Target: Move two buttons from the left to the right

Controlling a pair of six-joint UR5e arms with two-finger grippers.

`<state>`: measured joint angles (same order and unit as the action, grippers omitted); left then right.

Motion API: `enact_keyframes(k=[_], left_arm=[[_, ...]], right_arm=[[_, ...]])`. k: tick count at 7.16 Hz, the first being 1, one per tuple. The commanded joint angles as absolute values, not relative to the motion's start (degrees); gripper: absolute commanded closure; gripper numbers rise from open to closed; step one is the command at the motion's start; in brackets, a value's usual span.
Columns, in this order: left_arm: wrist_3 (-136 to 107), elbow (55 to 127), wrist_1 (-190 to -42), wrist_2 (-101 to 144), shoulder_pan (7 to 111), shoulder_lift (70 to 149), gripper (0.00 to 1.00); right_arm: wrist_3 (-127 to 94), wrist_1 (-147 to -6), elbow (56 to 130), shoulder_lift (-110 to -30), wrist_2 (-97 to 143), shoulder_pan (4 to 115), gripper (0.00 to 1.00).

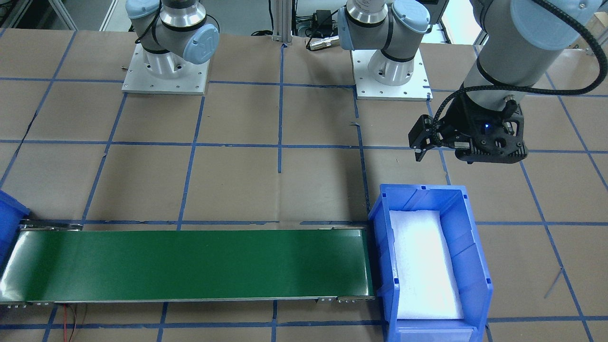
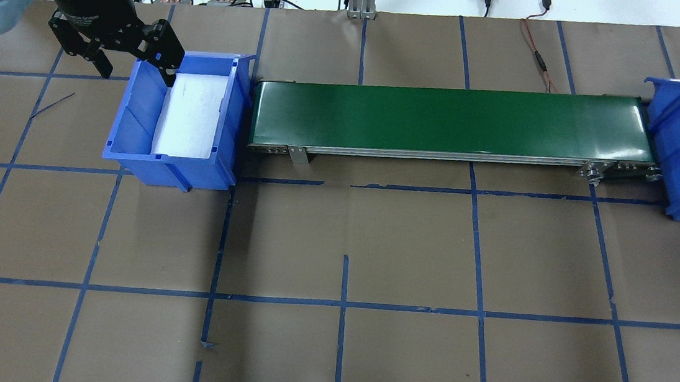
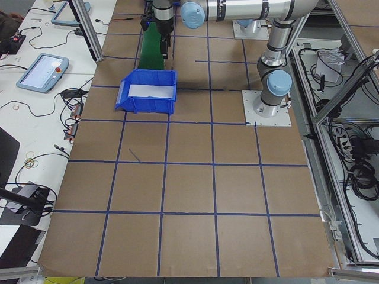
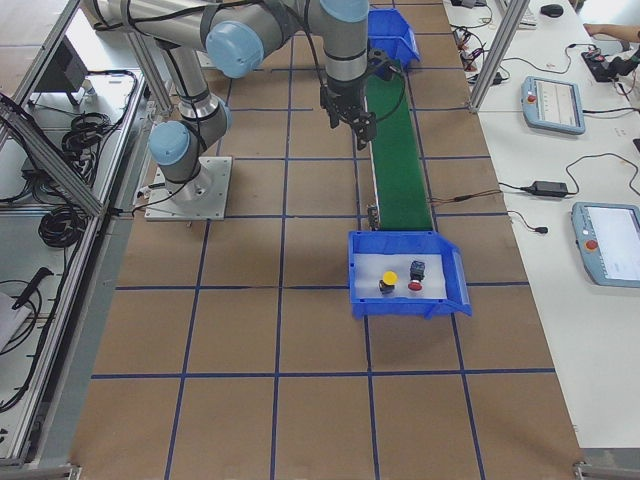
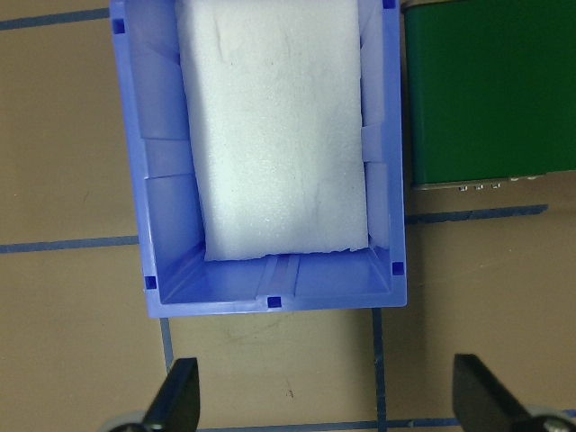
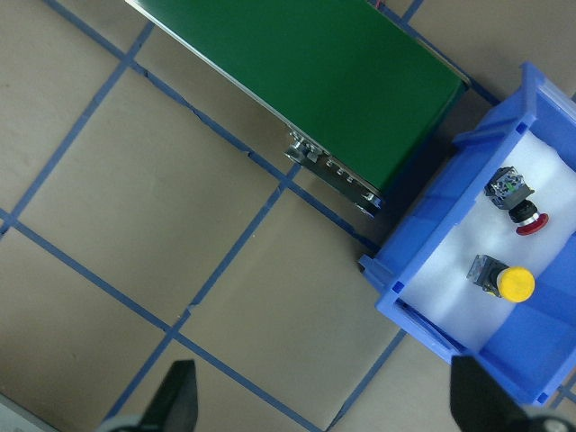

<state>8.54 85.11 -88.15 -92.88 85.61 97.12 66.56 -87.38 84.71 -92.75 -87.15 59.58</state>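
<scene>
Currently, item one: left gripper [image 5: 326,400], fingers spread wide, empty. The left bin [image 5: 270,292] just ahead of it holds only white foam [image 5: 279,135].
Item two: right gripper [image 6: 324,400], fingers spread wide, empty. The yellow button [image 6: 504,280] and red button [image 6: 519,203] lie in the right bin [image 6: 423,236], ahead of this claw and off to one side, not beneath it. Left arm nearer its bin. Transfer looks complete.

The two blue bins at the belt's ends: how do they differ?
The left bin holds only white foam; the right bin holds the yellow button and the red button. The left pincer hovers beside the left bin; the right pincer hangs farther from the right bin. Both are blue, foam-lined, at the belt ends.
</scene>
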Motion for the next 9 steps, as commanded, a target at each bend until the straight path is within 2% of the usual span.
enact_keyframes(k=[1, 4, 8, 9], left_arm=[[8.5, 85.2, -88.3, -92.9, 85.7, 97.1, 0.0], [8.5, 85.2, -88.2, -92.7, 85.5, 97.1, 0.0], [8.5, 85.5, -87.9, -92.5, 85.6, 97.1, 0.0], [8.5, 85.5, -87.9, -92.5, 85.6, 97.1, 0.0]], right_arm=[[44.2, -87.5, 84.7, -92.2, -87.3, 71.9, 0.0], [14.2, -89.3, 84.6, -87.9, -92.1, 89.5, 0.0], [-10.8, -92.9, 84.7, -86.7, -91.4, 91.0, 0.0], [-10.9, -93.1, 84.8, -86.7, -91.3, 91.0, 0.0]])
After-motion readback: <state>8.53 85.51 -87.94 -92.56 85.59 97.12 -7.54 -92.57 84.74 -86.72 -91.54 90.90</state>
